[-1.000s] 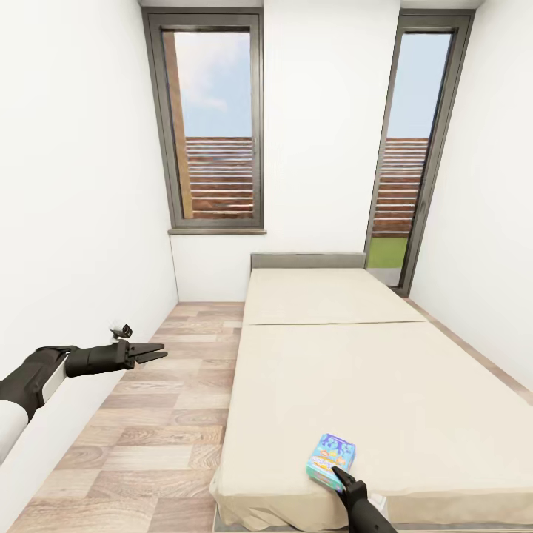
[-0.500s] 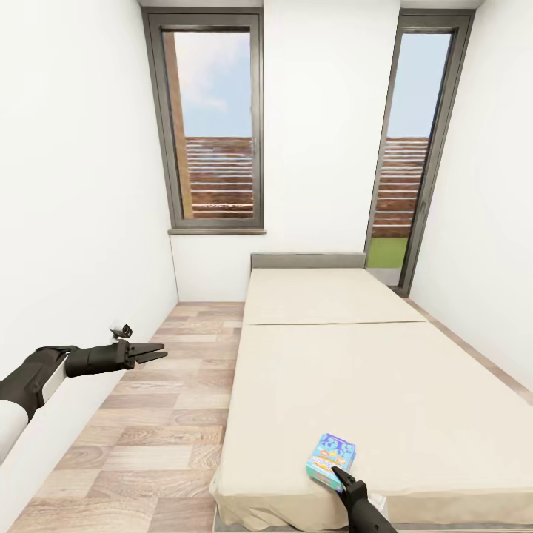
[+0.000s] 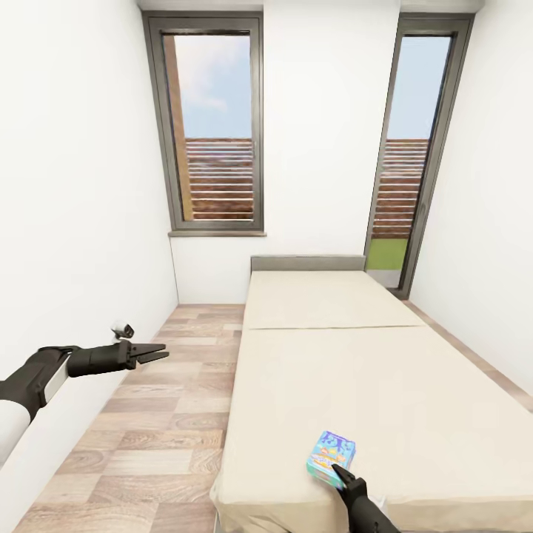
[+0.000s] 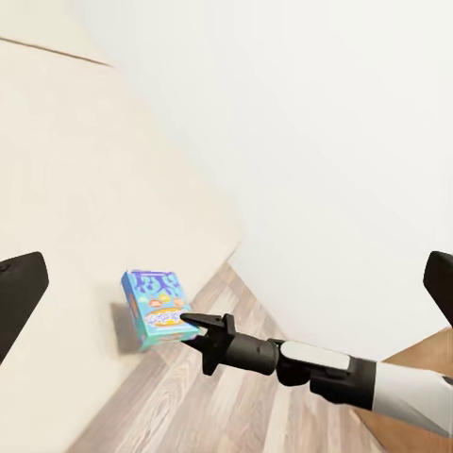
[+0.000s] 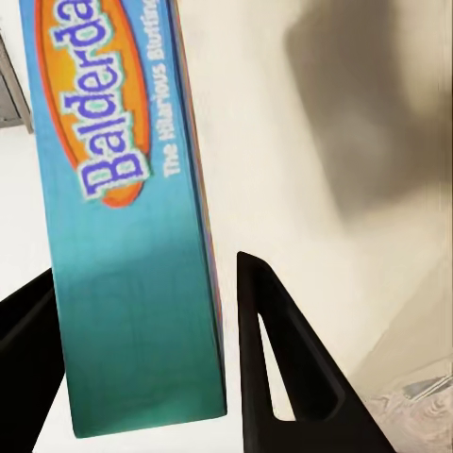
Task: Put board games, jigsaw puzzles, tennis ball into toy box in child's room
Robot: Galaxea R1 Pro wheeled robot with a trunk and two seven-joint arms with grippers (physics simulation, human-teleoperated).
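At the bottom of the head view, the right tool (image 3: 339, 474) pinched a board game (image 3: 331, 459), a flat teal carton with an orange oval logo; in the right wrist view its glossy printed edge (image 5: 132, 217) sat between two black wedge-shaped fingers (image 5: 283, 359). The box was held in the air above the foot of the bed (image 3: 370, 370), whose plain beige mattress lay in two parts under a low grey headboard. At left of the frame, the left tool (image 3: 152, 352) hung over the wood-plank floor (image 3: 163, 414), its slim black fingers slightly spread. Beyond, a tall grey-framed window (image 3: 215, 126) broke the smooth white wall.
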